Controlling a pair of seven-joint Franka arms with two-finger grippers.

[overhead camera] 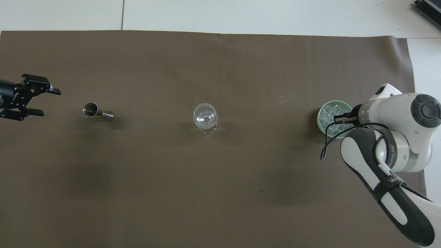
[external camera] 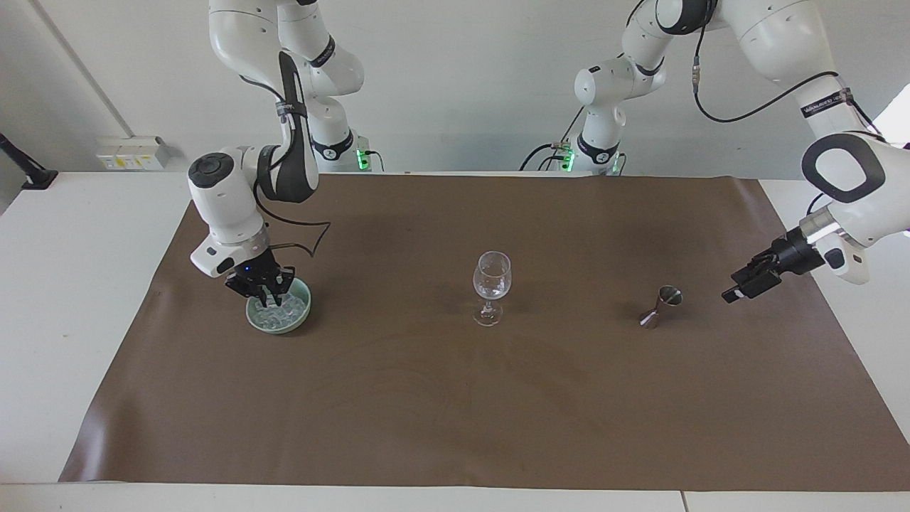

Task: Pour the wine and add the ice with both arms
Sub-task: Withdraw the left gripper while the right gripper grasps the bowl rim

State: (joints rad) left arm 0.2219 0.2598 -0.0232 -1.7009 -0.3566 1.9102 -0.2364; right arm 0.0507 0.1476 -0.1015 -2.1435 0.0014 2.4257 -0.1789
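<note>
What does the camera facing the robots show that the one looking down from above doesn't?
Only the facing view shows the bases of both arms and the wall.

Only the overhead view looks straight down into the wine glass and the metal measuring cup.

Both show the brown mat, the green bowl of ice with the right gripper shut down in it, and the open left gripper beside the measuring cup.
</note>
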